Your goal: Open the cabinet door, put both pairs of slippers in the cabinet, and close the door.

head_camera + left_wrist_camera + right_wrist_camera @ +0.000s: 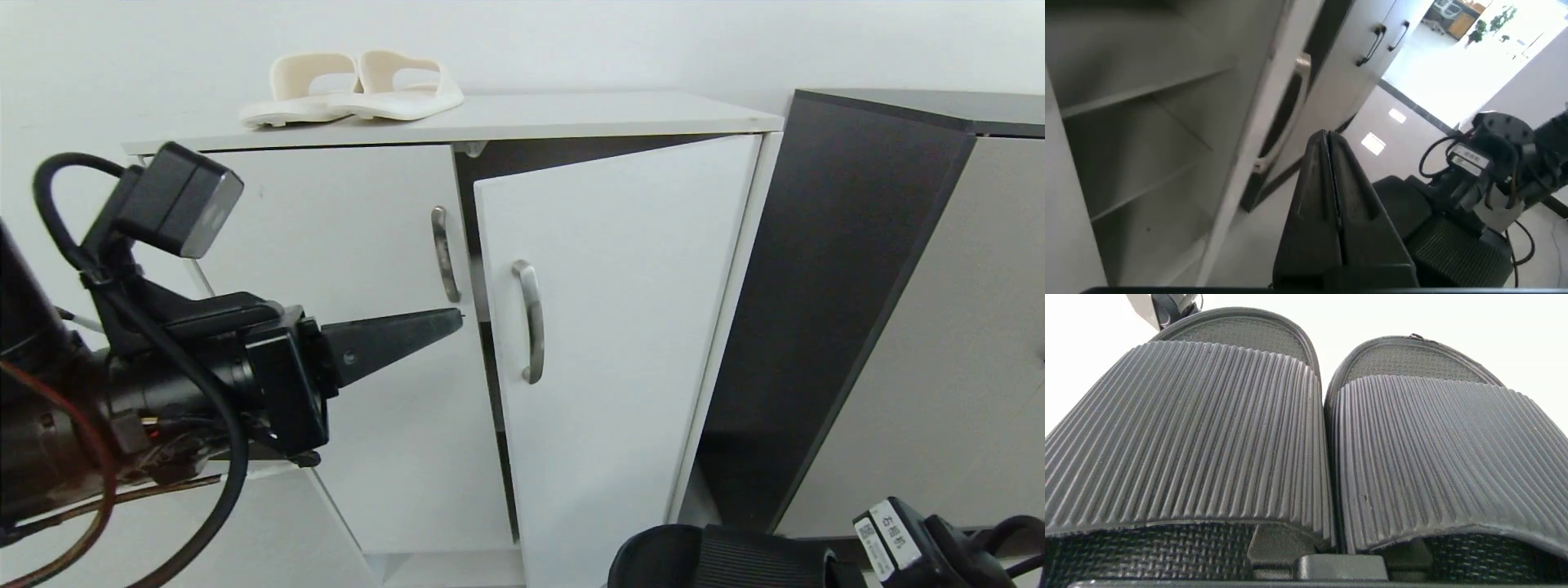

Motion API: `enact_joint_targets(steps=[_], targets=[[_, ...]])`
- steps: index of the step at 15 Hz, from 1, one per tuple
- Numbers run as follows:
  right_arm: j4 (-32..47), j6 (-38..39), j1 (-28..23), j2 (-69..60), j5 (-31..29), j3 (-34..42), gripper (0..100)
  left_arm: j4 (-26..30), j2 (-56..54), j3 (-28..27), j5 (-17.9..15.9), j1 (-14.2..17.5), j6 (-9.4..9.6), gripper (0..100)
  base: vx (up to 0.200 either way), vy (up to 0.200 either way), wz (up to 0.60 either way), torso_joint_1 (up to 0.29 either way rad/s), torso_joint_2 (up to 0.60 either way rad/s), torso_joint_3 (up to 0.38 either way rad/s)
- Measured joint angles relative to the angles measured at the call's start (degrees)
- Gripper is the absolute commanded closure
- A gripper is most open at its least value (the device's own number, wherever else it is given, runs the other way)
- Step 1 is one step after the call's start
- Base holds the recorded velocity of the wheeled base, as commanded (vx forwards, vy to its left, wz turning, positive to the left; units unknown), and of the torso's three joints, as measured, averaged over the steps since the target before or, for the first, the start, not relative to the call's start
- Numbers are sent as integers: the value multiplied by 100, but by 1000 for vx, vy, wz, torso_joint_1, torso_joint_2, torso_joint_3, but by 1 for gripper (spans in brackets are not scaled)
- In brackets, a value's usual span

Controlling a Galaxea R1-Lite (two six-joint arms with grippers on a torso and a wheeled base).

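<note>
The left tool, pinched shut, points rightward just left of the handle on the ajar right door, while the right tool clamps the black slippers below.

A white cabinet is recorded across the centre of the frame. Its right door is found ajar, with a dark gap exposed along its top and left edges. The left door is seen lying flat under the top panel. A metal handle is fitted upright on each door: the left handle and the right handle.

A pair of cream slippers is placed side by side on the cabinet top, at upper centre-left.

The left gripper is noted at centre-left, its fingers pressed together and its tip held just below the left handle.

A pair of black slippers is partly cut off at the bottom edge. A dark cabinet is positioned just beside the white one, at right.
</note>
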Motion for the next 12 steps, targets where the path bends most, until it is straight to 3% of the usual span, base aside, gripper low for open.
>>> enact_joint_targets(steps=[4,6,10,12], targets=[[-6,0,-4,-27,-9,-7,100,-130,341,-383,2,669,16,100,0,0,0,0,0,0],[-6,1,-9,-24,-18,-16,100,-361,742,-625,2,840,16,100,0,0,0,0,0,0],[-5,17,-9,-20,-27,-60,100,-667,1532,-1108,-6,708,20,100,0,0,0,0,0,0],[-5,26,-9,-11,-29,-94,100,-781,1814,-1276,-5,473,18,100,-200,0,0,7,5,-2]])
